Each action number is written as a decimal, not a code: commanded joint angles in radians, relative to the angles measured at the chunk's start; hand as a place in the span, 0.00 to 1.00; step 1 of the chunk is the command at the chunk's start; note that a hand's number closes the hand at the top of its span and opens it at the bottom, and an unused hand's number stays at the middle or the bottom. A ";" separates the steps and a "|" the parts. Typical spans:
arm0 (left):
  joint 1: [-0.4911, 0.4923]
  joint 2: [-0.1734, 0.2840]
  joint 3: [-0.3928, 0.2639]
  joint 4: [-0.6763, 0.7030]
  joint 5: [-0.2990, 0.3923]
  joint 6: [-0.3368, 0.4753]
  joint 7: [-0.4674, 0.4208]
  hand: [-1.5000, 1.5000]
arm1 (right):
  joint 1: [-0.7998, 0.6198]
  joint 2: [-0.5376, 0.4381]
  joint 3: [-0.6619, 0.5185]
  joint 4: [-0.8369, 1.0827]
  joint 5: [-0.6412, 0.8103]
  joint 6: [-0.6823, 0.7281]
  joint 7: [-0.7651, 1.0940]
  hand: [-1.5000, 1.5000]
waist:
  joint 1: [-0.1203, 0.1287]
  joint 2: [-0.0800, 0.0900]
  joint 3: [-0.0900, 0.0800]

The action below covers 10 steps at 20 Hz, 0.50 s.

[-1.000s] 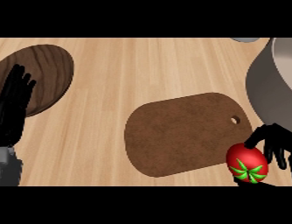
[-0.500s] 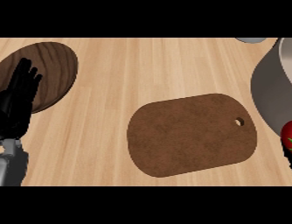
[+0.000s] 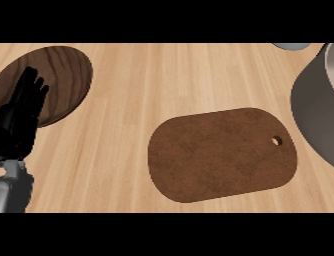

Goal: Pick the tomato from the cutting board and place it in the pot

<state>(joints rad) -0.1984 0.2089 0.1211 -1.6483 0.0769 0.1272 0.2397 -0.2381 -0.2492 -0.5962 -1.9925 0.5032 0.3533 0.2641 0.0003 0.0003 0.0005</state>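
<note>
The brown cutting board (image 3: 222, 154) lies bare on the wooden counter, right of centre, its hanging hole toward the pot. The grey pot (image 3: 325, 112) fills the right edge, and only part of its wall and pale inside shows. No tomato shows anywhere in the view. My right hand is out of view as well. At the left edge my left hand (image 3: 18, 117) rests open, fingers straight and pointing up, holding nothing.
A dark round wooden plate (image 3: 59, 75) lies at the upper left, partly behind my left hand. A small grey object (image 3: 294, 46) peeks in at the top right, beside the pot. Bare counter lies between the plate and the board.
My right hand, with the red tomato in it, has moved off the right edge and out of view. The view has shifted a little. The left hand stays open.
</note>
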 commanded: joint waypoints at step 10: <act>-0.027 -0.022 -0.015 0.040 -0.005 -0.012 -0.022 0.50 | -0.080 -0.205 0.036 0.630 0.401 -0.439 -0.363 1.00 | 0.018 0.007 0.001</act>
<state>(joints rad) -0.2154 0.1882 0.0987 -1.6402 0.0647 0.1279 0.2374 -0.2749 -0.4279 -0.5801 -1.5775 0.8256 0.0526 -0.0050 0.0206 0.0084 0.0011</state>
